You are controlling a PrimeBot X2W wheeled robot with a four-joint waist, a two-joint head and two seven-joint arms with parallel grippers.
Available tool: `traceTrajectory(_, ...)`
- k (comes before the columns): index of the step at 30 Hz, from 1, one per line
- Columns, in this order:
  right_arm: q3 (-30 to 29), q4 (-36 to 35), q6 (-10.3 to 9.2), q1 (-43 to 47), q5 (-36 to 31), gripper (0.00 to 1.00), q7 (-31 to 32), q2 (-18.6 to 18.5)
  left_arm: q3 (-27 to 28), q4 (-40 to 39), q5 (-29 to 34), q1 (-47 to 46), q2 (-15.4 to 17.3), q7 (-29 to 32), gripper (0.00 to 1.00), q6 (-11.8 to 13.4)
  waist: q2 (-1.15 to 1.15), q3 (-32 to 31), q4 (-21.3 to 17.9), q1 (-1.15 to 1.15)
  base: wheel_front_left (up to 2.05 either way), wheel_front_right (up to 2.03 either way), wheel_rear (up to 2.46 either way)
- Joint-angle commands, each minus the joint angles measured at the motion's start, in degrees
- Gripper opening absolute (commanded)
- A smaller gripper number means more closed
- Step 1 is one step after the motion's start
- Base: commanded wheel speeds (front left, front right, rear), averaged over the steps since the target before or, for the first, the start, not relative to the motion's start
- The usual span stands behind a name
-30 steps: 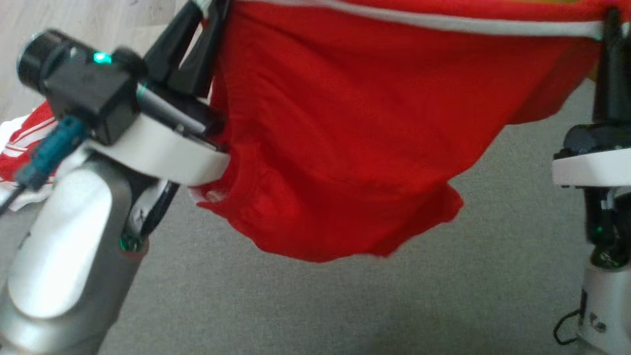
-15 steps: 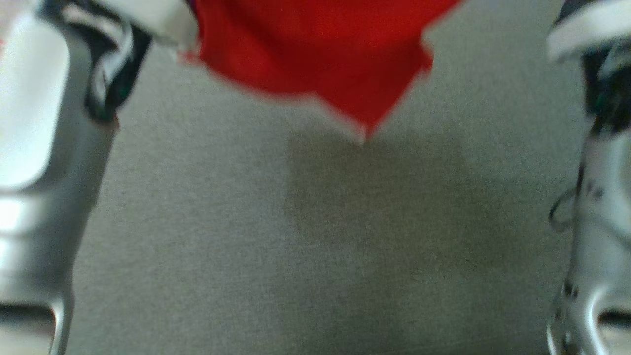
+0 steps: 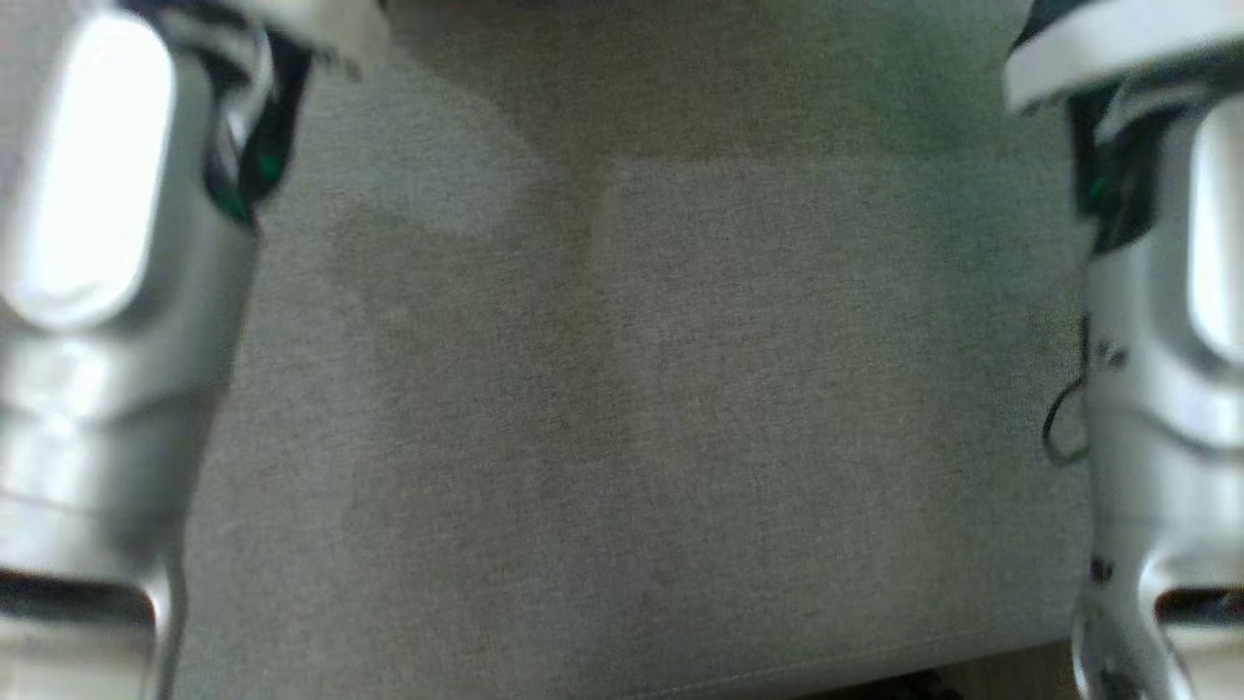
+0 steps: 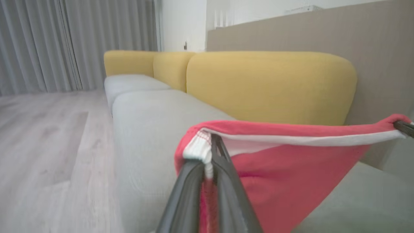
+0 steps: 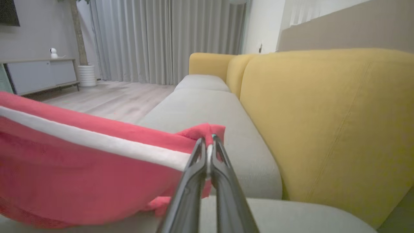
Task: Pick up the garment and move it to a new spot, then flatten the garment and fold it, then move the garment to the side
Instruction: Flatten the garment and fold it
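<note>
- The left gripper was pinched tight on one end of the red garment, with the ribbed white edge bunched between its two dark fingers.
- The right gripper was clamped just as tightly on the other end, a small red fold poking up past its fingertips.
- The garment hung stretched between the two grippers, its white band running along the upper edge as a taut line and the red body sagging below it.
- It was held in the air over the grey sofa seat. In the right wrist view its lowest folds came close to the cushion, but whether they touched it could not be told.
- Yellow back cushions stood upright behind the seat, against a beige wall panel.
- Pale wooden floor ran beside the sofa, with grey curtains beyond it.
- A low white cabinet stood by the far wall in the right wrist view.
- The head view was blurred; it looked down on grey seat fabric, with the left forearm and the right forearm at its two sides.
</note>
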Motion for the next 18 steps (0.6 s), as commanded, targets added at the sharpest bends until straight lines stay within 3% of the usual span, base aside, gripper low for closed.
traceTrajectory(1,1.77,-1.63,-0.04,2.52,1.4,0.0,-1.52,0.39,1.34,-2.11,-0.91,2.49,2.26,-1.68,0.0,-0.21,0.0,0.41,-0.44,-0.02,0.0,0.0,0.0)
traceTrajectory(8,1.75,-4.27,-0.04,15.73,4.61,0.0,-4.11,0.39,2.43,-7.4,-5.25,19.11,1.54,-7.37,0.0,1.01,0.0,-3.63,1.27,-0.02,0.0,0.0,0.0)
traceTrajectory(18,0.77,-16.09,-0.04,35.73,6.16,0.0,-2.2,0.39,-0.65,-18.47,-6.3,40.04,1.85,-9.13,0.0,3.82,0.0,-13.09,2.03,-0.02,0.0,0.0,0.0)
